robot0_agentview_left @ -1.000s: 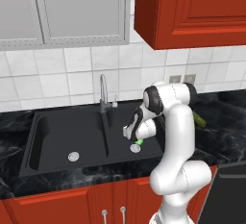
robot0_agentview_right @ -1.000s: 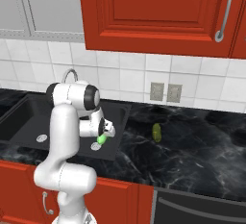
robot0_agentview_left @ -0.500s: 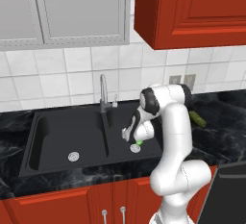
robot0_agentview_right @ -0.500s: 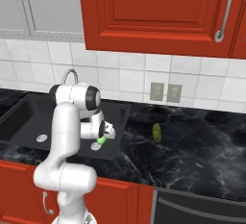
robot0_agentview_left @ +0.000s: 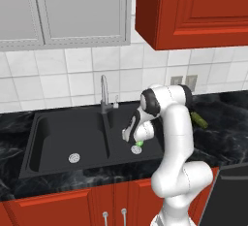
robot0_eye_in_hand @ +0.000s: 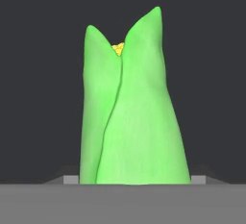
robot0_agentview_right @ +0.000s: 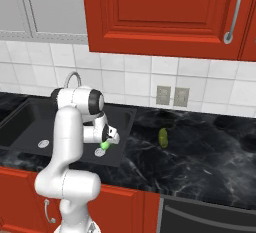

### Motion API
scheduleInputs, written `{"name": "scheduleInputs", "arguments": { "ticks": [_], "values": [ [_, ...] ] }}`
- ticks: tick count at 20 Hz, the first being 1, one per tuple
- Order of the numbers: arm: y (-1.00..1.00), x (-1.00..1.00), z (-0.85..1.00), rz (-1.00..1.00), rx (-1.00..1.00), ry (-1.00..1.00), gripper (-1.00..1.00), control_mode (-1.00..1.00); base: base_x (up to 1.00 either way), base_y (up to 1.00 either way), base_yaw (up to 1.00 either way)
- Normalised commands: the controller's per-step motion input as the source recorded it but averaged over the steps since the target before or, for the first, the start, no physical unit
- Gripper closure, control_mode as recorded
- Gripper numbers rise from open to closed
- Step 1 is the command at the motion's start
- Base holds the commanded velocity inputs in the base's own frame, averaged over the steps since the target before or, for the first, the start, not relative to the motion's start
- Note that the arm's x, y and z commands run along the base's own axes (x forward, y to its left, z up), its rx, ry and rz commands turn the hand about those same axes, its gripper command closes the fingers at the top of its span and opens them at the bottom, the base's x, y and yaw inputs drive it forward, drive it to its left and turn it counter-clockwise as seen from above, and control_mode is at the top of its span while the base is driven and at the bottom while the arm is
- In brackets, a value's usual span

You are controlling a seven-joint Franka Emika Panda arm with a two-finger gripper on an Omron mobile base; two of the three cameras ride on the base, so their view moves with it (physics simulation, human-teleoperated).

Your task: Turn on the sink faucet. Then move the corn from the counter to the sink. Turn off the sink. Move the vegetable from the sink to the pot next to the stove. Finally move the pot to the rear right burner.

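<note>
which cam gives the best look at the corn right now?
Hand view: the corn is close up, green husk with yellow kernels at the tip. Both base views show just a small green bit at the gripper, low in the sink.

Corn [robot0_eye_in_hand: 132,112] base cut off by bottom band in hand view; kernels barely visible between husk tips. In base views corn [robot0_agentview_left: 139,144] mostly hidden behind gripper [robot0_agentview_left: 135,140]; jaw spacing too small to tell. Small green object on counter [robot0_agentview_right: 163,137] too small to identify.
</note>
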Motion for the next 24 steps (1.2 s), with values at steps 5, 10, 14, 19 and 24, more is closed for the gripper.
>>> {"name": "scheduleInputs", "arguments": {
  "ticks": [5, 10, 14, 19, 24],
  "values": [
    [0.01, 0.00, 0.14, 0.00, -0.01, -0.01, 1.00, -1.00, 0.00, 0.00, 0.00],
    [0.00, -0.10, 0.68, -0.03, -0.01, 0.00, 1.00, -1.00, 0.00, 0.00, 0.00],
    [0.00, -0.21, 0.81, -0.06, -0.01, 0.00, 1.00, -1.00, 0.00, 0.00, 0.00],
    [0.00, -0.41, 0.83, -0.10, -0.03, 0.03, 1.00, -1.00, 0.00, 0.00, 0.00],
    [0.00, -0.43, 0.82, -0.10, -0.08, 0.16, 1.00, -1.00, 0.00, 0.00, 0.00]
  ]
}}
